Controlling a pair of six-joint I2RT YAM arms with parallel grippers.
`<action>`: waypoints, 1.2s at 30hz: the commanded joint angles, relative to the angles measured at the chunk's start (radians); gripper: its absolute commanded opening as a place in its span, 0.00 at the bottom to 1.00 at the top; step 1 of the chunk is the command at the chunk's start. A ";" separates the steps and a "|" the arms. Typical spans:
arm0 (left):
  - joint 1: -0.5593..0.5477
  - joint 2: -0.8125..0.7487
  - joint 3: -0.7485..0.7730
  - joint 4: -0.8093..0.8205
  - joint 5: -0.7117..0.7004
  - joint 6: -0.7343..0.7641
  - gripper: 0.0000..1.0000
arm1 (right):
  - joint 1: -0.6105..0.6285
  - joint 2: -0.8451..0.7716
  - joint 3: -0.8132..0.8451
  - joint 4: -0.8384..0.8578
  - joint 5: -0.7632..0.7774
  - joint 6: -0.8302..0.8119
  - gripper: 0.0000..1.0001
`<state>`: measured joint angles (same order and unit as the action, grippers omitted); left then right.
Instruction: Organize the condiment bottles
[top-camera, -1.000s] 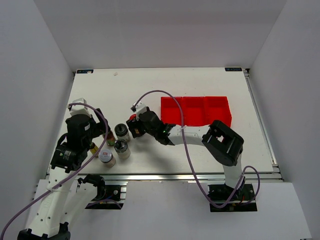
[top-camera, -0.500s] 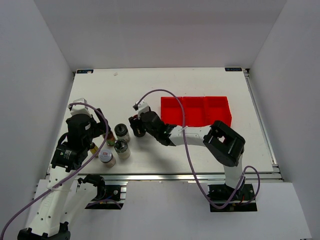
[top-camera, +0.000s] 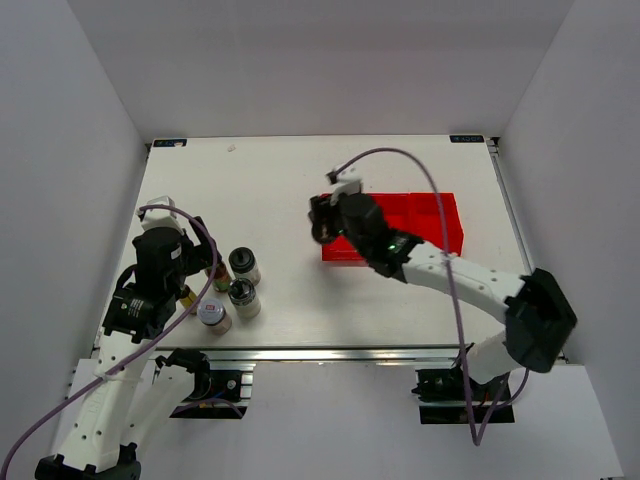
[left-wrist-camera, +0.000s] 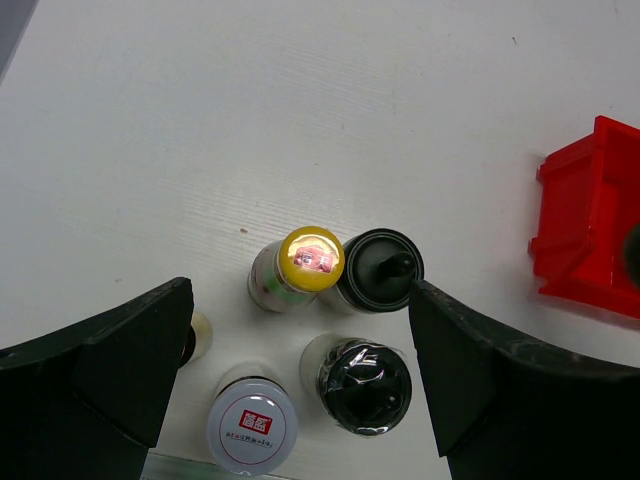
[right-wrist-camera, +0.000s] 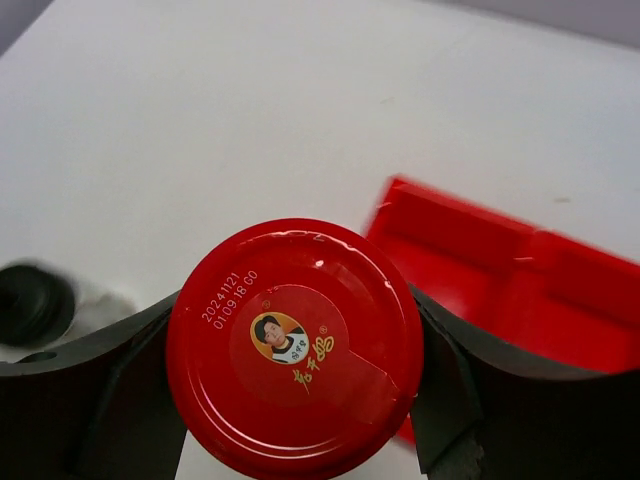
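Observation:
My right gripper (right-wrist-camera: 297, 350) is shut on the red-lidded dark jar (right-wrist-camera: 295, 345) and holds it in the air by the left end of the red tray (right-wrist-camera: 470, 255). From above, that gripper (top-camera: 323, 222) hangs over the tray's left corner (top-camera: 340, 252). My left gripper (left-wrist-camera: 300, 310) stands open over a cluster at the near left. The cluster holds a yellow-capped bottle (left-wrist-camera: 311, 255), two black-capped shakers (left-wrist-camera: 378, 270) (left-wrist-camera: 364, 385) and a silver-lidded jar (left-wrist-camera: 252, 428). Another small bottle (left-wrist-camera: 199, 335) is half hidden by the left finger.
The red three-compartment tray (top-camera: 440, 198) lies right of centre. The cluster of bottles (top-camera: 243, 295) stands close to the table's near edge, beside the left arm. A purple cable (top-camera: 385, 155) loops above the right arm.
My right gripper has shut on the red-lidded jar, lifted it off the table and carried it right to the tray's left end. The left arm has not moved.

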<state>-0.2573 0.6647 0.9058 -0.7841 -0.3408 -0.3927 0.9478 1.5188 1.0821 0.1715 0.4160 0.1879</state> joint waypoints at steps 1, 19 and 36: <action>0.001 -0.001 -0.008 0.013 0.000 0.000 0.98 | -0.156 -0.156 -0.014 0.051 0.093 0.004 0.32; 0.001 0.145 0.048 0.017 0.057 0.009 0.98 | -0.681 -0.069 -0.030 0.072 -0.026 -0.057 0.31; 0.001 0.142 0.048 0.031 0.054 0.022 0.98 | -0.771 0.017 -0.126 0.221 -0.071 -0.042 0.38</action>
<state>-0.2573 0.8188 0.9249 -0.7734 -0.2882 -0.3820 0.1761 1.5539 0.9588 0.1989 0.3382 0.1501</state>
